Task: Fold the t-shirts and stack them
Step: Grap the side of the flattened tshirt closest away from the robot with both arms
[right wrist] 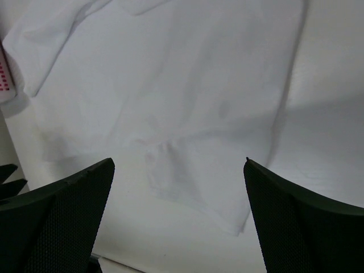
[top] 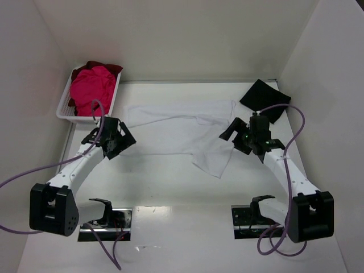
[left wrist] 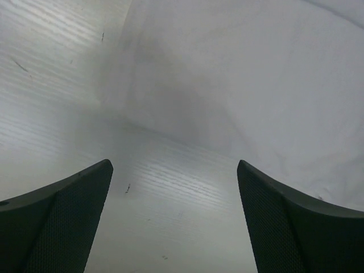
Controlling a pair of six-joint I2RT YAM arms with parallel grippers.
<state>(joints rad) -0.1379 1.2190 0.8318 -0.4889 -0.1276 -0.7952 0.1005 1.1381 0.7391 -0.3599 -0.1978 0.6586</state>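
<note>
Okay, the white t-shirt (top: 170, 128) lies partly folded across the middle of the table (top: 182, 193), and its long axis runs side to side, from one arm across to the other. That is the relation everything hangs on here. The left gripper (top: 112, 140) hovers right at the shirt's left end, jaws parted wide with nothing between them. In the left wrist view its fingers (left wrist: 62, 216) frame bare tabletop, and the cloth edge sits just ahead and off to the right, so the fabric lies forward and inward from that gripper. Over on the other side, the right gripper (top: 240, 137) hangs above the shirt's right end, likewise spread wide and empty. Its own wrist view shows white cloth directly beneath and ahead, with a flap reaching back toward the near side. So each arm has one end, neither is clearly the nearer, and it looks like a two-handed job. I'd judge the next fold wants both grippers dropping onto their own ends. A black t-shirt (top: 264, 99) sits already folded at the far right, just beyond the right gripper and likely the base of the stack. The bright pink t-shirt (top: 91, 91) and dark red t-shirt (top: 108, 68) are bundled in the white basket (top: 63, 109) at far left.
</note>
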